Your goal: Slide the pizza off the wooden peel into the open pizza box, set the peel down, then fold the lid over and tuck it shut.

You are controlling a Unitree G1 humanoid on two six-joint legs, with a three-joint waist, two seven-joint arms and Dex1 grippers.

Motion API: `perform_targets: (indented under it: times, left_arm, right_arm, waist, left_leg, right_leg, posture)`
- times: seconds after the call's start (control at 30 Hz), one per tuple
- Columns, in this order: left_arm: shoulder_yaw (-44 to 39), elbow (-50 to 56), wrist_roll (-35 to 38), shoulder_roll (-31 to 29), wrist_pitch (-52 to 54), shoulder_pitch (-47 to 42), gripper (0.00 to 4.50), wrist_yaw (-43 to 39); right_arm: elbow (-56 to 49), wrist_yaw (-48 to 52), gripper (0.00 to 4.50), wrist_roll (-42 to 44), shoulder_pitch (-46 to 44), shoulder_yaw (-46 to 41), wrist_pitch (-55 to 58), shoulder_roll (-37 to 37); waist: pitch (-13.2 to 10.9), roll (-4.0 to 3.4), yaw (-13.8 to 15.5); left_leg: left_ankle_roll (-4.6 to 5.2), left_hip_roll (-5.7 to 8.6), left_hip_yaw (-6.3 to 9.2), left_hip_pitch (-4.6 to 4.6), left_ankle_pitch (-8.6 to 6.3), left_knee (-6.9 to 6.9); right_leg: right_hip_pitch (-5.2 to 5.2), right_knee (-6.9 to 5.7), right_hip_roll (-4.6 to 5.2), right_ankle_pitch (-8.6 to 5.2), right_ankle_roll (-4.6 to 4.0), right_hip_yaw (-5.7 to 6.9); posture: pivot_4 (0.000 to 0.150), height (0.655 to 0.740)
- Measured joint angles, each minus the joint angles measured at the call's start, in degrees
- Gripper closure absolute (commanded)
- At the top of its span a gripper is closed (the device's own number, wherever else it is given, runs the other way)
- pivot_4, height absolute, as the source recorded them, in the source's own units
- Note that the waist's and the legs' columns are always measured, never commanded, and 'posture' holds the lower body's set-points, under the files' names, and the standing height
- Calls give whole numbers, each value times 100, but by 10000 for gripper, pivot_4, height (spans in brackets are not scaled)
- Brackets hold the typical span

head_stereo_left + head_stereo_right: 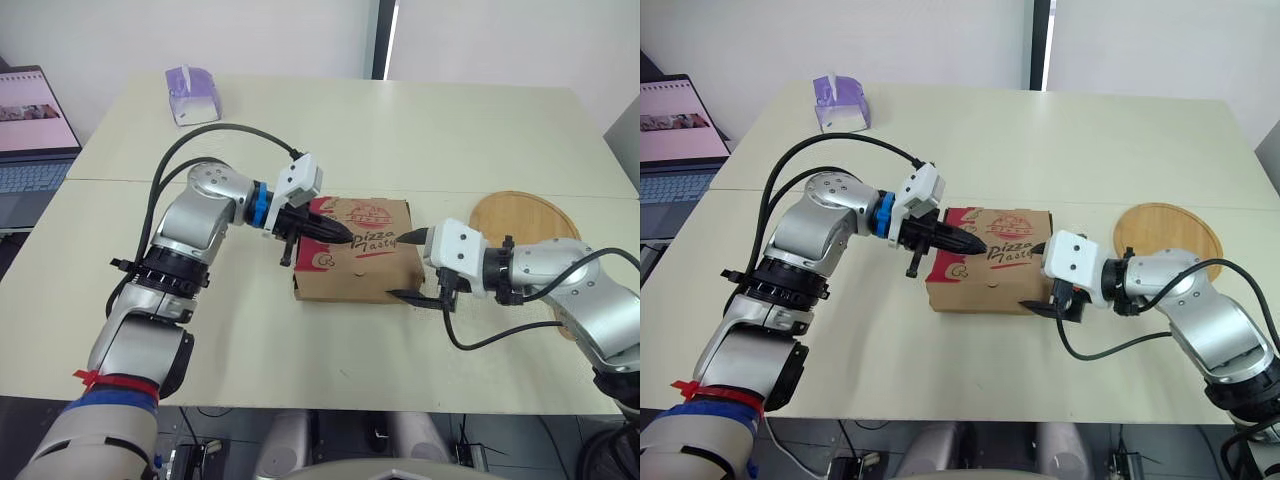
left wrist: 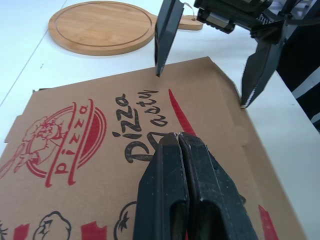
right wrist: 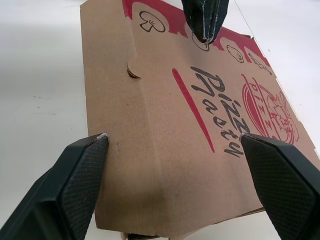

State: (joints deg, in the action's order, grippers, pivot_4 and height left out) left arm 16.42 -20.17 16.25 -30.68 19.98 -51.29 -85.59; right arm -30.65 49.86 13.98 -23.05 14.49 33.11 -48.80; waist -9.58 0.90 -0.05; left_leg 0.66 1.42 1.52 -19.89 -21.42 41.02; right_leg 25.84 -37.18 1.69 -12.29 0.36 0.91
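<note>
Head views: the pizza box (image 1: 355,250) sits shut at the middle of the table (image 1: 400,130). The wooden peel (image 1: 520,215) lies bare at the far right, so sliding and setting down look done.

Left wrist view: the left gripper (image 2: 178,138), jaws together, hovers above the lid (image 2: 90,150).

Right wrist view: the right gripper (image 3: 174,140), jaws wide apart, straddles the box's right edge. Only the tuck seems left.
</note>
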Motion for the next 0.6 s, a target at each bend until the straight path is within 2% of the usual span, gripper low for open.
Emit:
perform_targets:
  times: [0.3,0.6]
  left_arm:
    - [1,162,-7,-74,89,101,44681,-120]
    - [18,230,-149,-165,69,272,44681,-254]
  right_arm:
    - [126,-159,0,-240,-276,18,-9,412]
    - [152,-416,0,-517,-35,38,25,662]
  waist:
    - [0,-1,-4]
    - [1,-1,-4]
  left_leg:
    - [-1,0,0,1,0,3]
    - [0,1,-3,1,0,4]
  right_leg:
    - [1,-4,0,0,0,-1]
    - [1,-8,0,0,-1,-4]
  posture:
    - [1500,7251]
    - [1500,7251]
